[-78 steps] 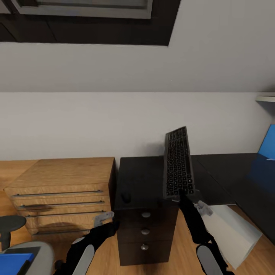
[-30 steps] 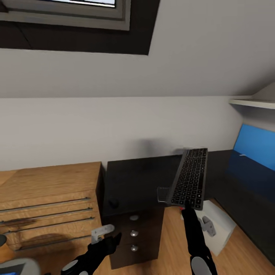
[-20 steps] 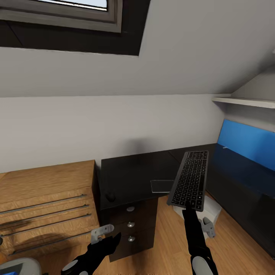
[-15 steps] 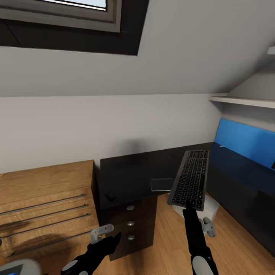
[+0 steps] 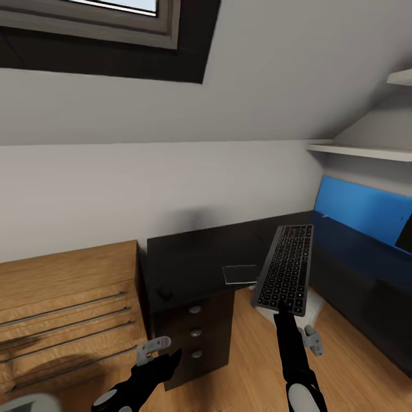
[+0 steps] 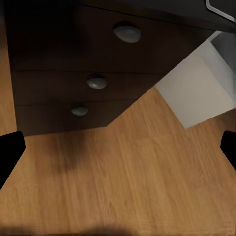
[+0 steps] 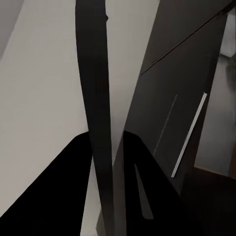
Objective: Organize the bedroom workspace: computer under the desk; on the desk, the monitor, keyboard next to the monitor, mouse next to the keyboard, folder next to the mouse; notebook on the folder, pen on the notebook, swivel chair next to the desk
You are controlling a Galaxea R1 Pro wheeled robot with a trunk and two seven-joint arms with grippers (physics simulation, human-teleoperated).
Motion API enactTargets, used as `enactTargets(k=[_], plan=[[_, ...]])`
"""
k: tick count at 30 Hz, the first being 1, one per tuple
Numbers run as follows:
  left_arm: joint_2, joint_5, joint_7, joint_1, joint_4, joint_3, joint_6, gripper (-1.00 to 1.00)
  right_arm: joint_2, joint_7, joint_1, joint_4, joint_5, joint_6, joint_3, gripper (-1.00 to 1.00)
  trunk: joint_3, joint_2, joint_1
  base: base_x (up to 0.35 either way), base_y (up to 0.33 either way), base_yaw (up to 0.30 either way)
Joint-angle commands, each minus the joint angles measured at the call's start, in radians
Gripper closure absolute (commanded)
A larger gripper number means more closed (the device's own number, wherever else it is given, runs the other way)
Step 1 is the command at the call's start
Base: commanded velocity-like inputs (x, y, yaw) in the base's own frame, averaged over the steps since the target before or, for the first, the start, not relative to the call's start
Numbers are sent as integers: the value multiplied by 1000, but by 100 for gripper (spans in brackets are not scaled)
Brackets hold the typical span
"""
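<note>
Now swung to the right with the whole head view, so that desk and wall sit further left in the picture than a moment ago, without having moved themselves. Showing well off to the right of the right claw (image 5: 281,308): the black corner of the wide flat monitor (image 5: 405,235), on the large black L-shaped desk (image 5: 189,260). Pinches the near short edge of the slim silver-grey keyboard with dark keys (image 5: 285,268), laid much flatter than before and reaching ahead of the claw, above the desk's front edge, not yet resting. Just left of it on the desk, a thin dark rectangular notebook (image 5: 240,274); further left, the small dark rounded mouse (image 5: 166,294). Below the claw, the pale boxy computer (image 6: 196,88) on the floor. Left claw (image 5: 150,350) spread and empty, low before the drawer block. Probably heading for a spot beside the monitor.
</note>
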Motion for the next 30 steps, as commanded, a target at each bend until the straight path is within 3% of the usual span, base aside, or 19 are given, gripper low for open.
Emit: enactTargets(k=[1,11,17,30], plan=[[0,11,9,0,-2,-1,2,-100,0,-5,-1,-1,-3,-5,2,100,-1,-1,0,-150,286,-256],[-1,11,9,0,-2,-1,3,-100,0,-6,-1,0,-3,-3,0,100,-1,-1,0,-253,224,-264],[-1,11,9,0,-2,-2,5,-100,0,-7,-1,0,-3,-3,-1,100,-1,-1,0,-257,46,-267],[-1,12,9,0,-2,-2,5,-100,0,-7,-1,0,-3,-3,-7,100,-1,-1,0,-25,2,-270]])
